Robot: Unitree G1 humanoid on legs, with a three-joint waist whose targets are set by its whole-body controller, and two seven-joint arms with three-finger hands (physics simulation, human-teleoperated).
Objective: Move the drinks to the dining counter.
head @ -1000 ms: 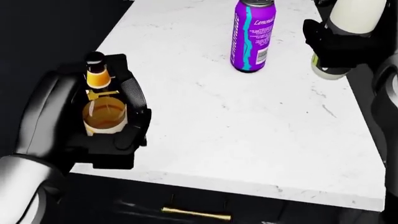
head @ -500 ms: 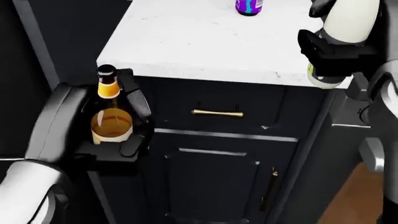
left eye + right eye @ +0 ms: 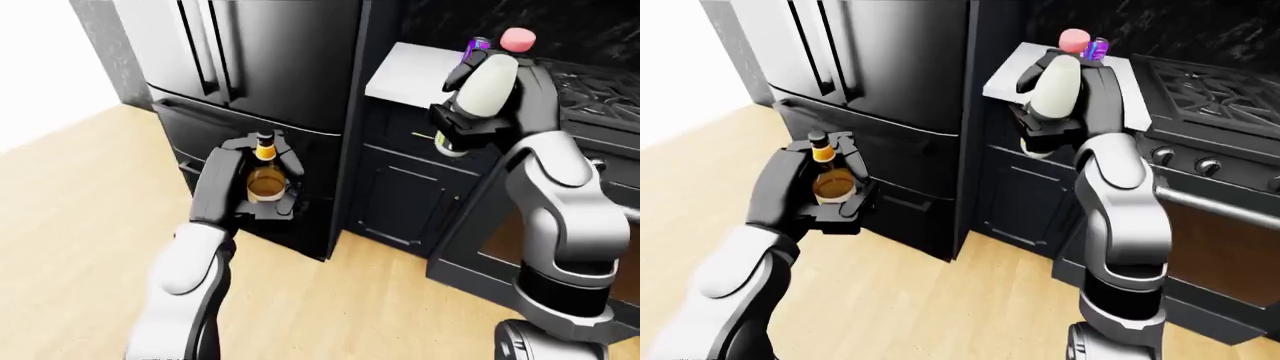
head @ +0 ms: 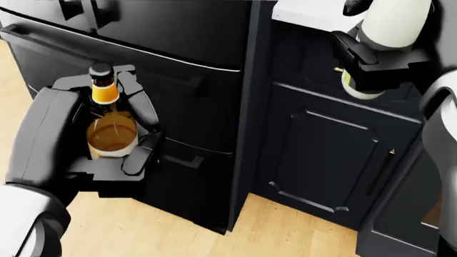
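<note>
My left hand (image 4: 118, 136) is shut on an amber bottle (image 4: 109, 126) with an orange neck and black cap, held upright at the left of the head view. A white bottle (image 4: 389, 24) with a pink cap (image 3: 517, 37) is held by my right hand (image 4: 375, 56), shut round it, at the upper right. A purple lemonade can (image 3: 1093, 49) stands on the white counter (image 3: 410, 71), partly hidden behind my right arm.
A black fridge (image 3: 270, 60) fills the upper left, with dark cabinets (image 4: 328, 155) beside it below the white counter. A stove with burners (image 3: 1210, 86) and knobs sits to the right. Light wooden floor (image 3: 80, 210) spreads across the bottom left.
The whole picture has shifted: the camera pulled away and turned left, so the counter and can slid to the upper right and the fridge came into view. Both hands keep their bottles.
</note>
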